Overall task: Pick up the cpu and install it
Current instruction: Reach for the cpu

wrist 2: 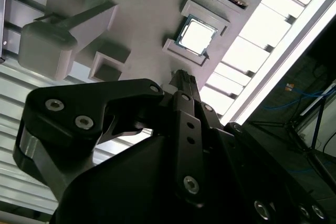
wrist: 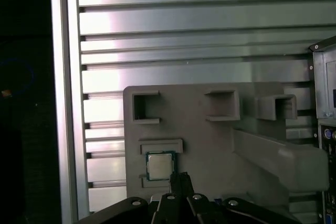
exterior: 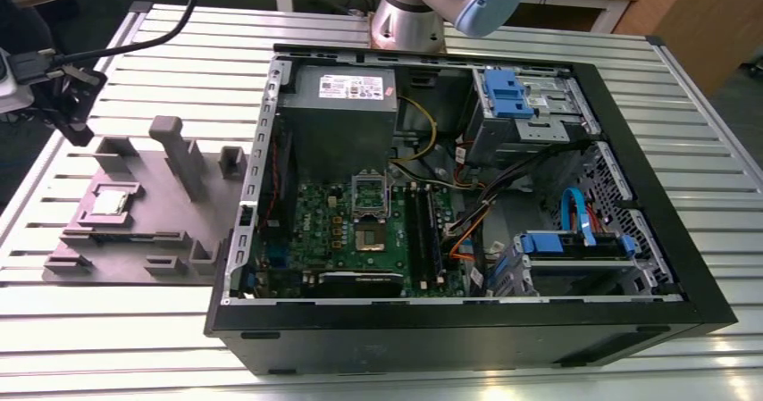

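gripper (wrist 2: 182,74) tips pinched together, nothing held, hovering over cpu (wrist 2: 197,36), not touching; cpu flat in recess by edge of grey holder (wrist 2: 142,3) farthest from case (exterior: 477,334); best: spread tips, centre on chip, descend square, grip edges
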